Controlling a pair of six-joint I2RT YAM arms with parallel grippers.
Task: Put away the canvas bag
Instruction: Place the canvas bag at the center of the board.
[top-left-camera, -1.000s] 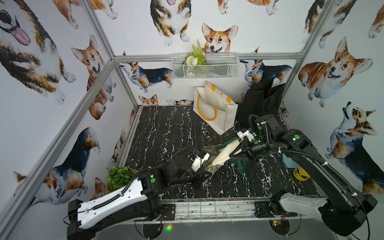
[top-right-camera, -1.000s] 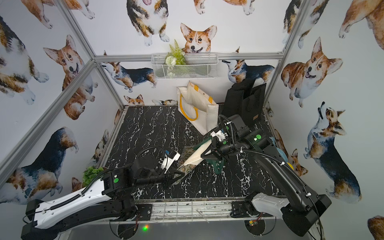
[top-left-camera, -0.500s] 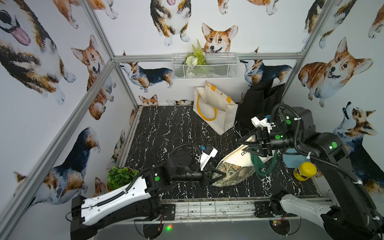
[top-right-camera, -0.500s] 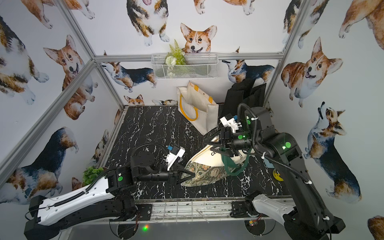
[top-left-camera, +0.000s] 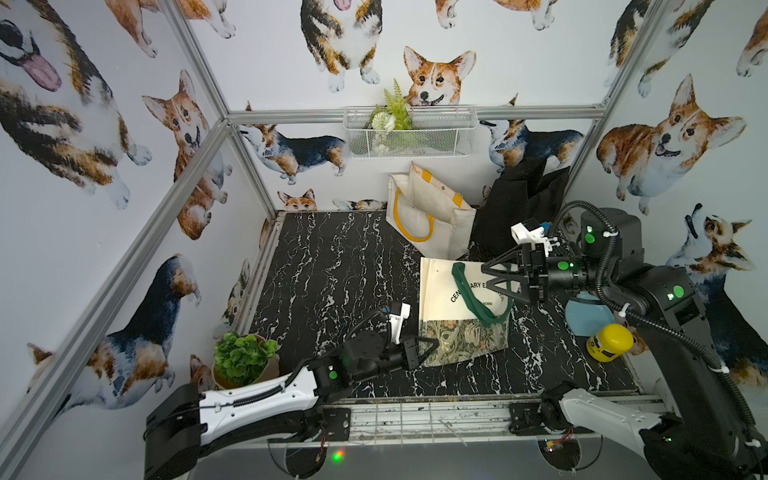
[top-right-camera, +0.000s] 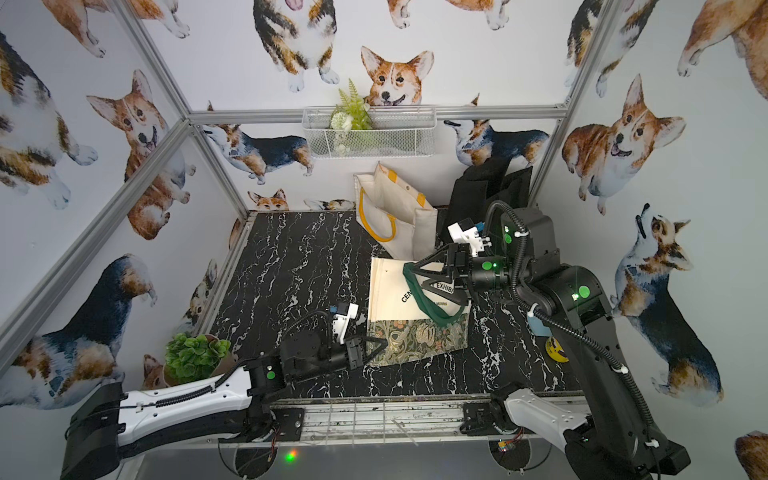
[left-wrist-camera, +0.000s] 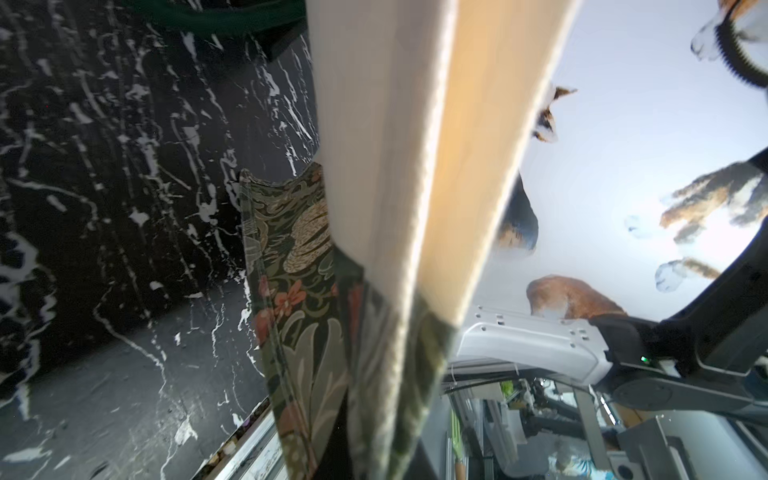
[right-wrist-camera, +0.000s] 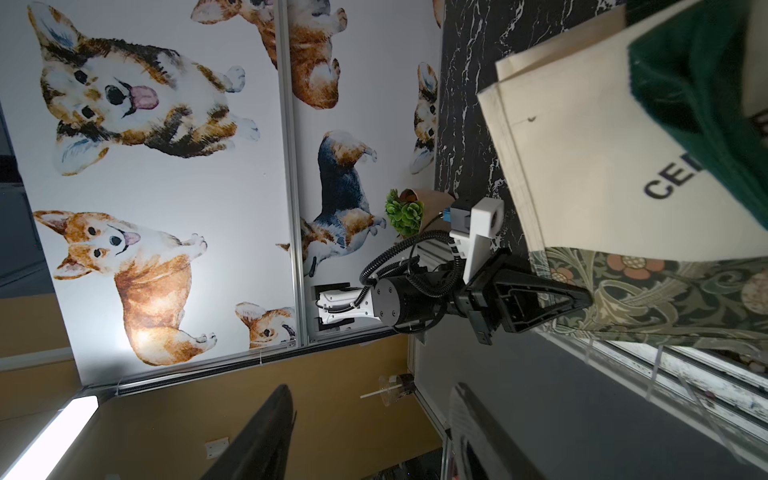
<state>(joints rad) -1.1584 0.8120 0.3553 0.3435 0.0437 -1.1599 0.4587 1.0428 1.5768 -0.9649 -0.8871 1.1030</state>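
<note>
Item: black marbled surface (top-left-camera: 332, 270), carrying one canvas bag (top-left-camera: 436, 286), cream above a floral band, lying right of centre. My right claw (top-left-camera: 485, 277) stands wide at its green handle (top-left-camera: 465, 291). My left claw (top-left-camera: 432, 348) is clamped on the floral corner.

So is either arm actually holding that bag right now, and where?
The left gripper pinches the canvas bag at the edge of its floral bottom band. The right gripper is open beside the green handle, holding nothing.
</note>
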